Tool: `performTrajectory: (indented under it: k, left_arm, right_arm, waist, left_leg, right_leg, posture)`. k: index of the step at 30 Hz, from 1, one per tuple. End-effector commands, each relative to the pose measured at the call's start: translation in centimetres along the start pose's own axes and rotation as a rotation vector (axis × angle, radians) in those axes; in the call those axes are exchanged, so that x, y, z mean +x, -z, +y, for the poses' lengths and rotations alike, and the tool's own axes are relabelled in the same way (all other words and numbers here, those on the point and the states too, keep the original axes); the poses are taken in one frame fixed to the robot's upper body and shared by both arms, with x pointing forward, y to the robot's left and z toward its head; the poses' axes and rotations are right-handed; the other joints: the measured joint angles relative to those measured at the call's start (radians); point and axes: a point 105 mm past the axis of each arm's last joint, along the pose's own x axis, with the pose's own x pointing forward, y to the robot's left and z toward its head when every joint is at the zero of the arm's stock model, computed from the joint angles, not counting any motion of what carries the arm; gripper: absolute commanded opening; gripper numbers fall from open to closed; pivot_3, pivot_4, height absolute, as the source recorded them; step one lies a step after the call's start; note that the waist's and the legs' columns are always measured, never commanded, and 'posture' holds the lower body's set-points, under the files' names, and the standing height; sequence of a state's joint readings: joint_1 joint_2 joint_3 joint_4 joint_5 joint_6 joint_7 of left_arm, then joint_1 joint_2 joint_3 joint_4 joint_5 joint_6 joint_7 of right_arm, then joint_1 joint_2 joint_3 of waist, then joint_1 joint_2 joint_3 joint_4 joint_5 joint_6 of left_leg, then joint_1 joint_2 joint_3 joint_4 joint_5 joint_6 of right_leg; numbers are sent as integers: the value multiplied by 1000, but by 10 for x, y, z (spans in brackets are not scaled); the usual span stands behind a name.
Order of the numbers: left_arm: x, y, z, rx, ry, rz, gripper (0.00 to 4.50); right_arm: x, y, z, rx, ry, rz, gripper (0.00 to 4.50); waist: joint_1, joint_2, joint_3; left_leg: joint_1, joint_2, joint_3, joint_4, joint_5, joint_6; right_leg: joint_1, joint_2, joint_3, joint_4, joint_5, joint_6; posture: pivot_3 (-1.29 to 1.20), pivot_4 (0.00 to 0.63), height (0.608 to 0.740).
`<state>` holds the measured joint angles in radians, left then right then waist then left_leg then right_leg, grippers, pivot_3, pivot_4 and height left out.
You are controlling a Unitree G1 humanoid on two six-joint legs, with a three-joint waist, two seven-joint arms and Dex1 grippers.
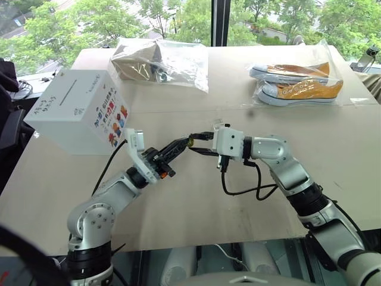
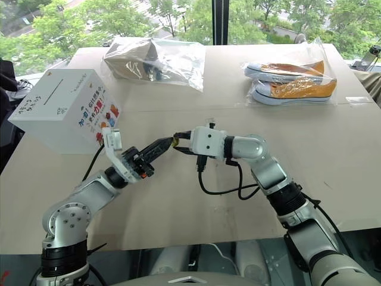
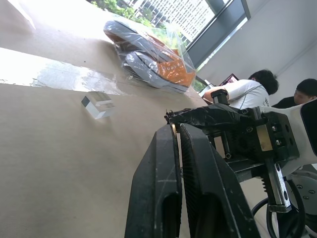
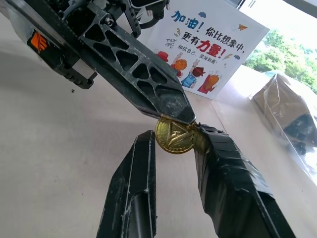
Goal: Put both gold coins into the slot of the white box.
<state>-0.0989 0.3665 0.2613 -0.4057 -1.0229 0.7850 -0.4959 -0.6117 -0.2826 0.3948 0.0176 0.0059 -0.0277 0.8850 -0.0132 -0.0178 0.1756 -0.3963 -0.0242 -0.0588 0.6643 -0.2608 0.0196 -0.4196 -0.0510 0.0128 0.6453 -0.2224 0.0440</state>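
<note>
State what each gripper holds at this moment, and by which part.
A gold coin sits between the two grippers: the left gripper pinches its upper rim with shut jaws, while the right gripper touches its edge on one side.

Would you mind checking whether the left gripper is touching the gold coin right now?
Touching. In the right wrist view the left gripper has its closed tips pinching the upper edge of the gold coin, which also sits against a finger of the right gripper.

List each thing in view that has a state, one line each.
left claw: shut on the gold coin's edge
right claw: fingers either side of the gold coin
gold coin: off the table, between both claws
white box: upright on the table
slot: nothing in it
</note>
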Motion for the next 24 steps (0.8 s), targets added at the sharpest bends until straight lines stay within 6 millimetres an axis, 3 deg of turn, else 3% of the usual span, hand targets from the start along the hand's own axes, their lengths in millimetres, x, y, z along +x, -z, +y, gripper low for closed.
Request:
performTrajectory:
  k: [1,6,7,13,19,22,24]
  left_arm:
    - [4,-5,-10,23,46,-13,73]
    - [4,-5,-9,24,39,-11,73]
    - [4,-5,-8,25,38,-11,0]
    - [1,-18,-2,33,-1,-66,0]
    - [-7,-50,4,239,-110,-81,0]
    - [-9,-78,4,453,-201,-65,0]
    - [-10,-117,6,589,-339,-106,0]
  right_arm:
    - [1,-11,1,-21,3,-47,611]
    - [0,-12,-3,-10,7,-45,611]
    - [0,-12,-4,-3,10,-43,1632]
    - [-5,-10,-21,5,115,-40,3906]
    - [-19,-13,-30,168,150,-110,3906]
    - [-25,-30,-34,295,127,-217,3906]
    - [-32,-50,-37,384,78,-342,3906]
  waist:
    - [0,0,0]
    - [0,0,0]
    - [0,0,0]
    - [0,0,0]
    - [0,0,0]
    - [0,0,0]
    - [1,0,0]
  left_leg:
    - [0,0,0,0,0,0]
    - [0,0,0,0,0,0]
    - [0,0,0,0,0,0]
    - [0,0,0,0,0,0]
    - [0,0,0,0,0,0]
    - [0,0,-1,0,0,0]
    - [0,0,-1,0,0,0]
  right_leg:
    - [0,0,0,0,0,0]
    - [0,0,0,0,0,0]
    - [0,0,0,0,0,0]
    - [0,0,0,0,0,0]
    - [0,0,0,0,0,0]
    - [0,1,0,1,0,0]
    - [0,1,0,1,0,0]
  posture:
    - [0,150,740]
    - [0,150,740]
    - [0,150,740]
    - [0,150,740]
    - [0,150,740]
    - [0,150,740]
    - [0,150,740]
